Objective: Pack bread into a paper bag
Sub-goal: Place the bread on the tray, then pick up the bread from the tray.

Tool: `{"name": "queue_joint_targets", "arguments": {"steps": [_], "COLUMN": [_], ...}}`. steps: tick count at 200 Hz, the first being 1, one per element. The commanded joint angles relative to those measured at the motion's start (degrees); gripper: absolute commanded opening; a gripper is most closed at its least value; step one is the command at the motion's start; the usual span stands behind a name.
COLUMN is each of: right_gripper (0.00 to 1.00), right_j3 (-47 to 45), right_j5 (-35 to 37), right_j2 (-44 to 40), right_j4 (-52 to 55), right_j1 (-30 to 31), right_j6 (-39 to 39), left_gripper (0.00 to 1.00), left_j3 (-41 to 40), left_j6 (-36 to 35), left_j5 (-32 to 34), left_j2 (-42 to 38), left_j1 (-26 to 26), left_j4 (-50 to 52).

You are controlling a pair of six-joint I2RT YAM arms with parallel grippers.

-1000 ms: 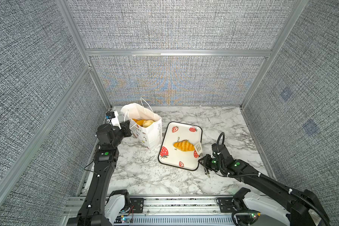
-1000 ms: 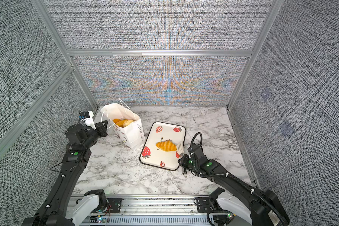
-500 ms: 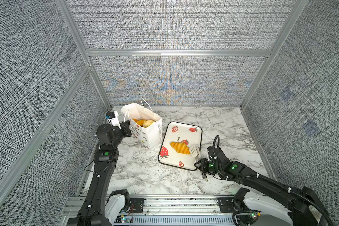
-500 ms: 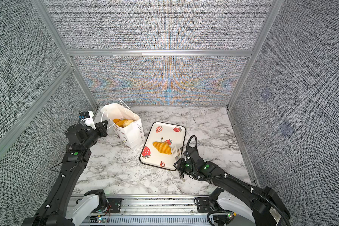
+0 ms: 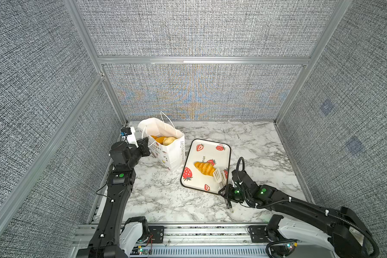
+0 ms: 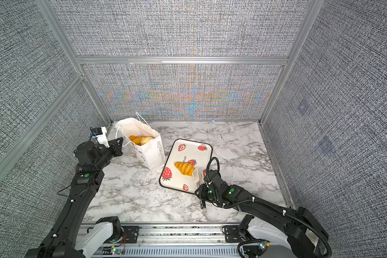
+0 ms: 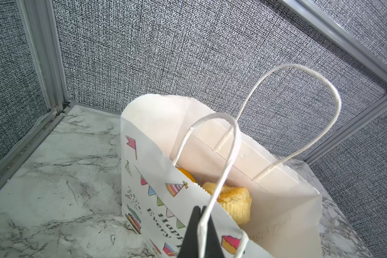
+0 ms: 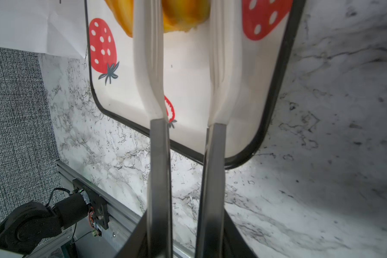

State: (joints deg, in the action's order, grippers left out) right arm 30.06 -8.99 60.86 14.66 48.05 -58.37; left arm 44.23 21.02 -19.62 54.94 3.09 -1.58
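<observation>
Left gripper (image 7: 200, 212) pinches a cord handle (image 7: 215, 114) of the paper bag (image 5: 172, 154), which stands upright near the worktop's (image 5: 156, 196) back left corner with bread (image 5: 163, 140) inside. Right gripper (image 8: 186, 241) clamps metal tongs (image 8: 159, 156), whose white tips, spread apart, straddle one end of a croissant (image 5: 205, 168) on the strawberry tray (image 5: 210, 148), just beside the bag.

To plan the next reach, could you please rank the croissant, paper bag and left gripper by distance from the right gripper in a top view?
1. Croissant, on the tray, nearest the right gripper.
2. Paper bag, beyond the tray.
3. Left gripper, past the bag.
</observation>
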Motion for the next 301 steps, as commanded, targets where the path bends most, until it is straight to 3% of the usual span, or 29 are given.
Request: {"name": "queue_joint_targets", "arguments": {"steps": [1,67,104,164,301], "right_gripper": [0.37,0.38,0.46,0.56,0.58], "right_j3": [3.7,14.9,20.6,27.0,33.9], "right_j5": [3.2,10.4,13.0,13.8,12.7], "right_j2": [0.3,3.3,7.1,14.3,27.5], "right_j4": [3.7,18.4,22.1,23.3,22.8], "right_j1": [0.5,1.3,1.7,1.9,2.0], "right_j6": [5.1,14.6,20.6,26.4,31.4], "left_gripper": [0.00,0.00,0.00,0.00,0.00], "left_j3": [-0.2,-0.1,-0.2,-0.2,-0.2], "left_j6": [-0.2,-0.3,-0.3,-0.3,-0.5], "left_j5": [-0.3,-0.2,-0.2,-0.1,0.3], "left_j2": [-0.3,-0.2,-0.1,0.0,0.0], "left_j1": [0.0,0.0,0.0,0.0,0.0], "left_j4": [-1.3,-1.3,-1.3,-1.3,-1.1]}}
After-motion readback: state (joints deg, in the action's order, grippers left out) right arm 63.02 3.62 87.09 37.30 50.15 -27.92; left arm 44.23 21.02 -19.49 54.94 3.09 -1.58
